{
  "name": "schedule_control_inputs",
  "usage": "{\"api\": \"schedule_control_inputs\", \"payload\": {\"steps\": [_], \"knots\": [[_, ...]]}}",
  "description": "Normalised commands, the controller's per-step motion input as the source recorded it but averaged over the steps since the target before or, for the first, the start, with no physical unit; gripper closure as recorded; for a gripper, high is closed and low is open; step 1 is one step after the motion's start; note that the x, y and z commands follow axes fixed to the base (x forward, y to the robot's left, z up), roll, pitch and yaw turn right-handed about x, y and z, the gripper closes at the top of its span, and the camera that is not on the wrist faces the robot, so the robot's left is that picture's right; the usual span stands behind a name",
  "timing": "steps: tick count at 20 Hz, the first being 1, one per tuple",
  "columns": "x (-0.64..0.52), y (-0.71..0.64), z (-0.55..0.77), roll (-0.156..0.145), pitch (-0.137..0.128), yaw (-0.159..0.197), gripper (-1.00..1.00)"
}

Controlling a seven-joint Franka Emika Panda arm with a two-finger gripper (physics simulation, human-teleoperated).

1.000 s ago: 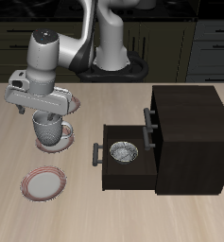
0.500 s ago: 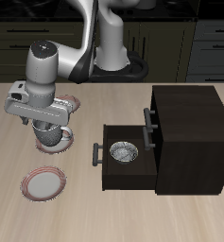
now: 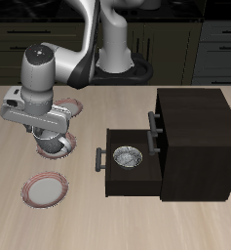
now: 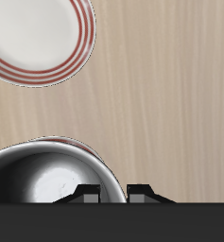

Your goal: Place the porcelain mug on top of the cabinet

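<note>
In the exterior view the arm's wrist covers most of the porcelain mug (image 3: 55, 146); only a lower sliver of its pale wall shows beneath the gripper (image 3: 52, 137), and its handle can be seen at the right. The fingertips are hidden too, so whether the jaws grip the mug cannot be told. A red-rimmed plate (image 3: 72, 104) behind the arm shows just as a short arc. In the wrist view the mug's rim (image 4: 57, 180) is cut off by the gripper body and the picture's edge, and the plate (image 4: 38, 38) is cropped at two edges. The small metallic bowl (image 3: 127, 155) in the cabinet (image 3: 195, 142) drawer is too small for detail.
</note>
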Motion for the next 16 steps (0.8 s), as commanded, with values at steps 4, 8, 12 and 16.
{"api": "schedule_control_inputs", "payload": {"steps": [4, 8, 12, 16], "knots": [[0.02, 0.18, 0.2, 0.026, -0.009, -0.012, 1.0], [-0.08, 0.27, 0.62, 0.017, -0.068, 0.02, 1.0], [-0.09, 0.23, 0.55, 0.036, -0.045, -0.021, 1.0], [-0.13, 0.24, 0.64, 0.033, -0.077, 0.046, 1.0]]}}
